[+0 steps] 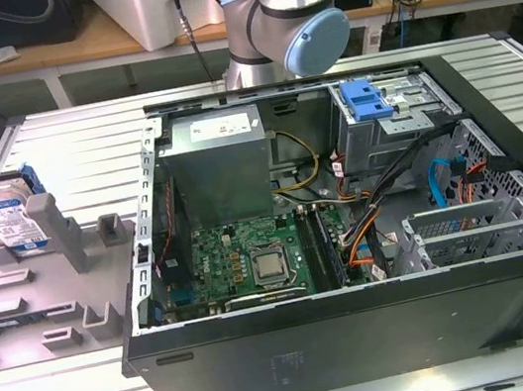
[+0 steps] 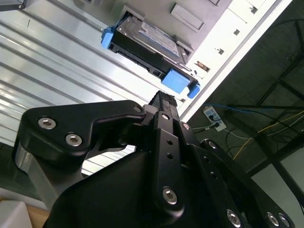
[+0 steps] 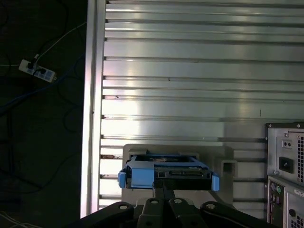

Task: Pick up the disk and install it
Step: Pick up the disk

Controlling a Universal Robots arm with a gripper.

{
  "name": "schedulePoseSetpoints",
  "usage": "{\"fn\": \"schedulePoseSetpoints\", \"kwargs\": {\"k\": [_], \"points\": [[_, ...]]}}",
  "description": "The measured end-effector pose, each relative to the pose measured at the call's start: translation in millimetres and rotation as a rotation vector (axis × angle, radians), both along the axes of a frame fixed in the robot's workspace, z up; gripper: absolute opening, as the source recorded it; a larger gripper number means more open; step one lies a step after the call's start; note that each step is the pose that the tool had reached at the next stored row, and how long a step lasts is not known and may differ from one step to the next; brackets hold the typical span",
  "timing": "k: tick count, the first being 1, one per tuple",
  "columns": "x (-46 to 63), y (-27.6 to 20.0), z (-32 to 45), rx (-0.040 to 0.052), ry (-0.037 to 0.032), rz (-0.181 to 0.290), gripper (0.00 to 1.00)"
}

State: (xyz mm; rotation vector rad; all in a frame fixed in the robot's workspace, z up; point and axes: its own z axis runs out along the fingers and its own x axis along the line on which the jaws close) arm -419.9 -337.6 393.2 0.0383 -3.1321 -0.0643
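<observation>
the exterior view gives the whole layout: the disk [image 1: 7, 220] stands tilted, label outward, in a slot of a grey fixture [image 1: 78, 296] near the worktop [image 1: 61, 139] edge at the exterior view's left. it is well apart from the open case [image 1: 366, 339] lying mid-worktop. in that view the arm [image 1: 281, 12] rises behind the case's far side.

both wrist views show the disk edge-on, its blue rail ends at either side. in the first wrist view the tool [image 3: 164, 184] sits in front of the disk's [image 3: 168, 171] middle. its fingers are drawn narrow together and nothing is held. the second wrist view shows the tool [image 2: 162, 100] from the side, its tip pointing at the disk [image 2: 147, 45] but apart from it, with bare worktop slats between.

inside the case, the exterior view shows a grey power supply [image 1: 216, 163] at the far wall. a blue bracket [image 1: 366, 98] sits on the drive cage beside it, and the green board [image 1: 252, 257] lies below with cables [image 1: 382, 195] running across. the first wrist view shows the case's rear panel [image 3: 285, 171] beside the fixture [image 3: 223, 156]. past the worktop edge [image 3: 92, 118] a power strip [image 3: 38, 71] lies on the dark floor.

nothing lies between the tool and the disk.
</observation>
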Motion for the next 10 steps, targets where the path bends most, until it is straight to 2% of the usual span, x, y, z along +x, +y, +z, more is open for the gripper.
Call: {"fn": "schedulePoseSetpoints", "kwargs": {"k": [10], "points": [[0.0, 0.0, 0.0, 0.0000, 0.0000, 0.000, 0.11]]}}
